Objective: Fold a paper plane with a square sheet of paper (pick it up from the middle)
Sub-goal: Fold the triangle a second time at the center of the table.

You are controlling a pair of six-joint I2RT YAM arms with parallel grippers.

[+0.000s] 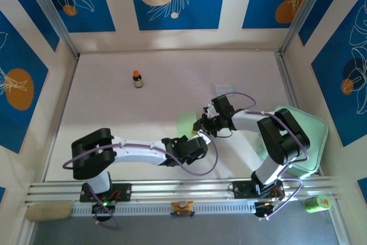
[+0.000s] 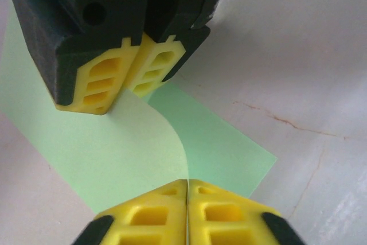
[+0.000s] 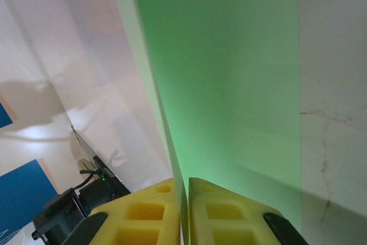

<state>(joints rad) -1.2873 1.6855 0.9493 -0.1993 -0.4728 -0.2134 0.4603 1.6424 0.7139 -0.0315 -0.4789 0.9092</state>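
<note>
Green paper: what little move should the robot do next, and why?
Probably lift both hands slowly together. The left hand and right hand each pinch the square sheet of paper, whose middle curls up while its corner lies on the table.

The left arm (image 1: 137, 152) stretches low from its base toward three o'clock. The left gripper (image 2: 187, 213) has its fingers pressed together on the sheet of paper (image 2: 132, 147). The right arm (image 1: 281, 136) folds back toward nine o'clock. The right gripper (image 3: 184, 213) pinches the same sheet, close to the left gripper.
</note>
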